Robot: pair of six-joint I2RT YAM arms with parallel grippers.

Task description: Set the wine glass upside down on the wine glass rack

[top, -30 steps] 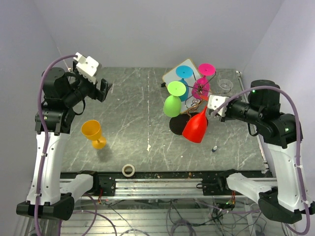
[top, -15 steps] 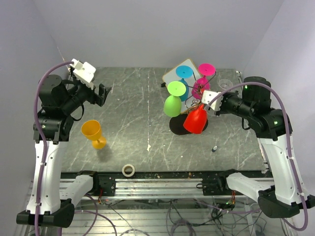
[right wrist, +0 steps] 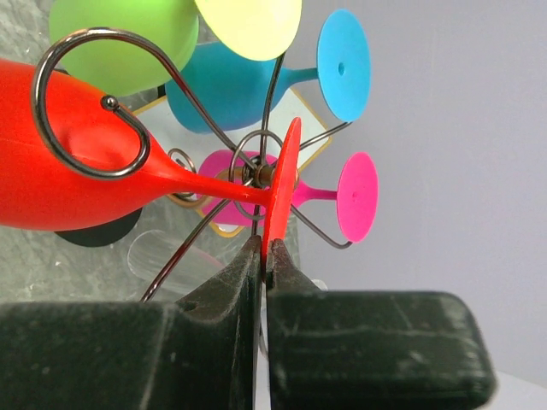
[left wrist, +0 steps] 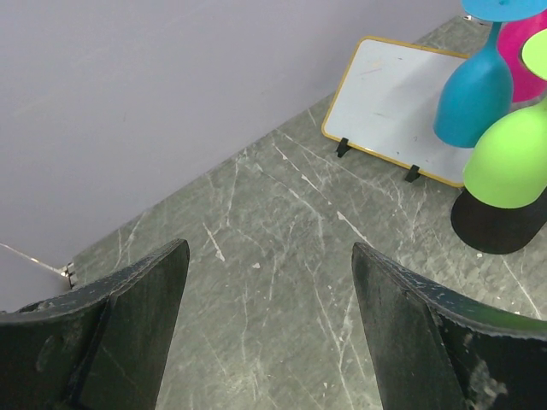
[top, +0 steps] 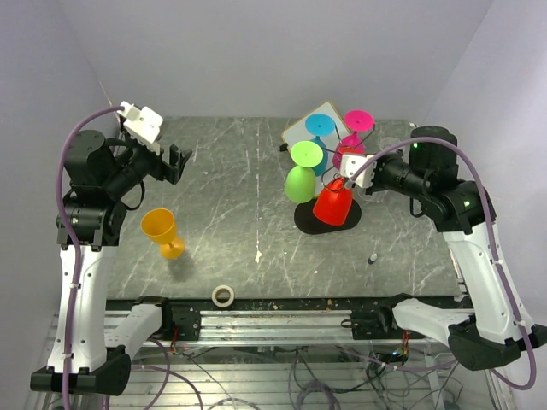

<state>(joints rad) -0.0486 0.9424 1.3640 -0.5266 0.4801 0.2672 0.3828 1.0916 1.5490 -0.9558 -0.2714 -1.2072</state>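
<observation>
**Red wine glass at the rack, held by its foot**

The red wine glass (top: 333, 205) hangs bowl-down over the near side of the wine glass rack (top: 306, 220). One scroll arm curls across it where bowl meets stem. The right gripper (right wrist: 263, 256) is pressed together on the rim of the glass's foot. Green (top: 298, 182), blue (left wrist: 474, 85) and pink (right wrist: 355, 196) glasses hang on the rack. The left gripper (left wrist: 269, 273), fingers spread, hovers well left of the rack above an upright orange glass (top: 161, 231).
</observation>
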